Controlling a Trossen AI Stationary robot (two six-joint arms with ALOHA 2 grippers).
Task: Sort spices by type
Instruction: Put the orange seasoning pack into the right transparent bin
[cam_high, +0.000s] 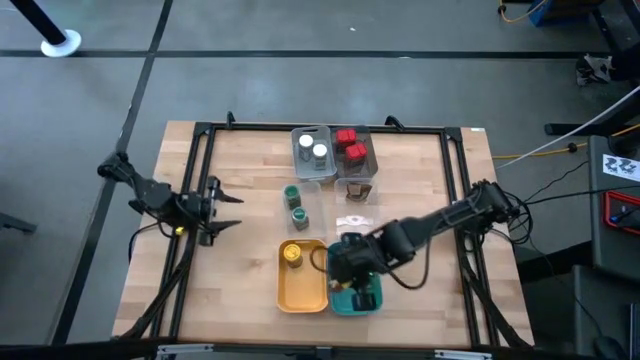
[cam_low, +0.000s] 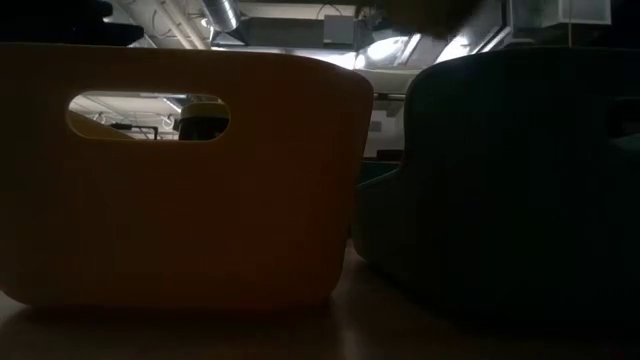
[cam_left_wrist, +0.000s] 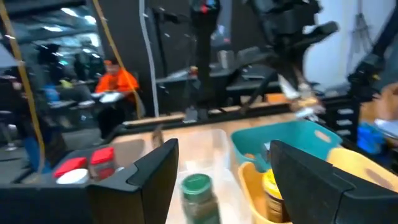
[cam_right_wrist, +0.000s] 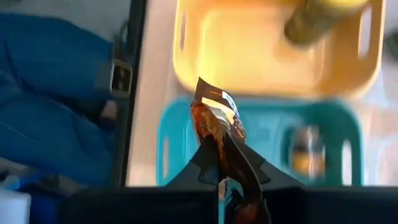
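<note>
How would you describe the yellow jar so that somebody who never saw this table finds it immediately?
Find the two trays at the table's near edge, the yellow tray beside the teal tray. In the yellow tray's far end stands the yellow jar, alone. The nearest jars, just beyond in a clear tray, have green lids.

two trays (cam_high: 302, 290) side by side at table's (cam_high: 240, 270) near edge, one jar (cam_high: 292, 254) in left tray

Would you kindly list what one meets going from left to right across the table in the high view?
Left gripper → green-lidded jars → yellow tray holding a yellow jar → right gripper over the teal tray.
</note>
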